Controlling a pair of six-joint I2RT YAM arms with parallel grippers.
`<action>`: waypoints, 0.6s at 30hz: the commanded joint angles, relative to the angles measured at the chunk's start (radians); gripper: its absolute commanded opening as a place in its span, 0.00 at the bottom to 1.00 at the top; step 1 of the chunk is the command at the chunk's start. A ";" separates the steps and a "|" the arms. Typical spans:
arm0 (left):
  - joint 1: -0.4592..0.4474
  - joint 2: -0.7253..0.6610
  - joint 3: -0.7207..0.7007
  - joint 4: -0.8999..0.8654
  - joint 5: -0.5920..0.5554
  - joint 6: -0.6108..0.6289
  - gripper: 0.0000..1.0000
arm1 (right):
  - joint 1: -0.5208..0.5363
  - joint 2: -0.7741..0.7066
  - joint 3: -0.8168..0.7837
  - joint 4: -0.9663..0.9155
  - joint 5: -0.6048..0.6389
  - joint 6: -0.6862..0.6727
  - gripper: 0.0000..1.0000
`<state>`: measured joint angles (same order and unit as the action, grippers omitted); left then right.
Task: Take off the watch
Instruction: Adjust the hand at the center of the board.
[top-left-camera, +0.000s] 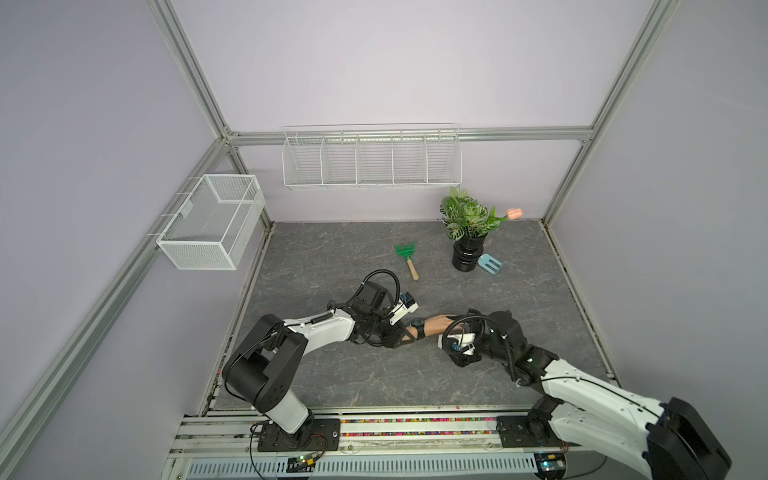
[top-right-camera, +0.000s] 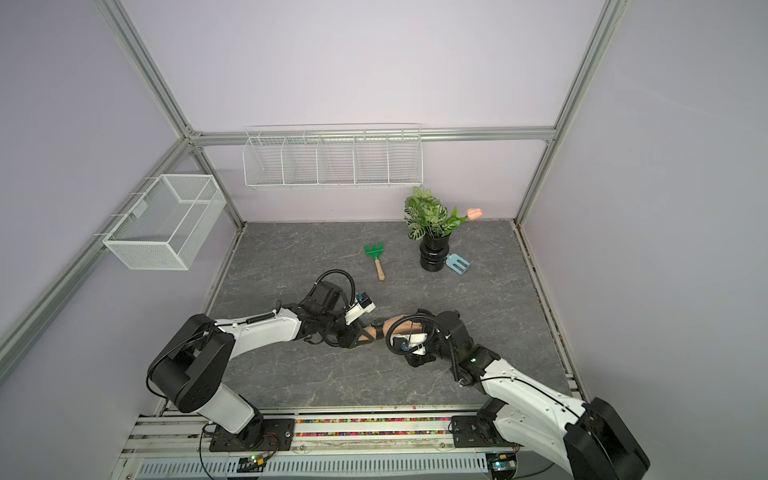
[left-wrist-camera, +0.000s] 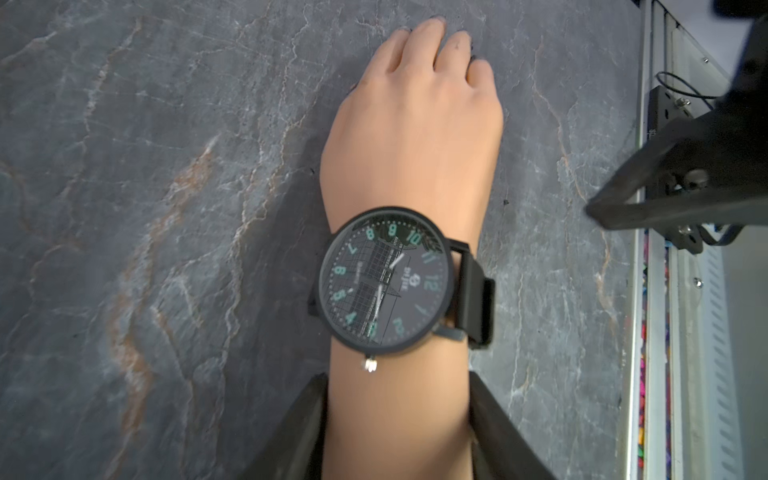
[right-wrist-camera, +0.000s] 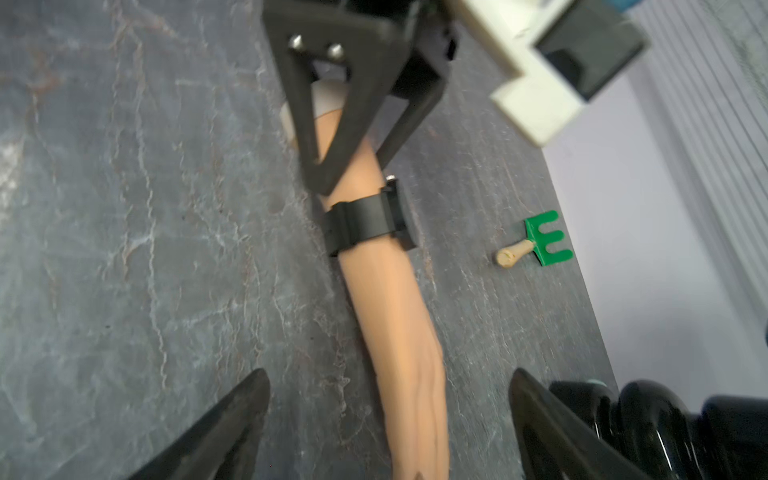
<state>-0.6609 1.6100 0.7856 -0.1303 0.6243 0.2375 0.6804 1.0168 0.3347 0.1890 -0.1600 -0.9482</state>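
The watch (left-wrist-camera: 384, 282) is strapped on the fake arm (right-wrist-camera: 386, 291), which lies on the surface (left-wrist-camera: 145, 208). The left gripper (left-wrist-camera: 397, 378) squeezes the arm just behind the watch. The right gripper (right-wrist-camera: 388, 374) hangs wide open over the hand. If it pulls on the tight strap, the arm could slip loose.

Lab cell, aluminium frame (top-left-camera: 519, 134)

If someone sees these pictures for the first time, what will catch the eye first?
A skin-coloured mannequin arm lies in the middle of the grey table, wearing a black watch with green numerals. The left gripper clamps the forearm on the elbow side of the watch, while the right gripper stands open astride the hand. At the back right stands a potted plant with a pink tulip.
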 joint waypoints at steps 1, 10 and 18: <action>0.008 -0.013 0.005 0.041 0.089 -0.020 0.06 | 0.030 0.127 -0.047 0.200 0.119 -0.154 0.86; 0.010 -0.017 0.001 0.042 0.095 -0.007 0.05 | 0.028 0.347 -0.048 0.446 0.279 -0.240 0.60; 0.010 -0.027 -0.006 0.043 0.085 0.008 0.07 | 0.028 0.295 -0.016 0.311 0.235 -0.141 0.17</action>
<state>-0.6521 1.6100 0.7841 -0.1165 0.6781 0.2237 0.7086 1.3518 0.3046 0.5812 0.1028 -1.1427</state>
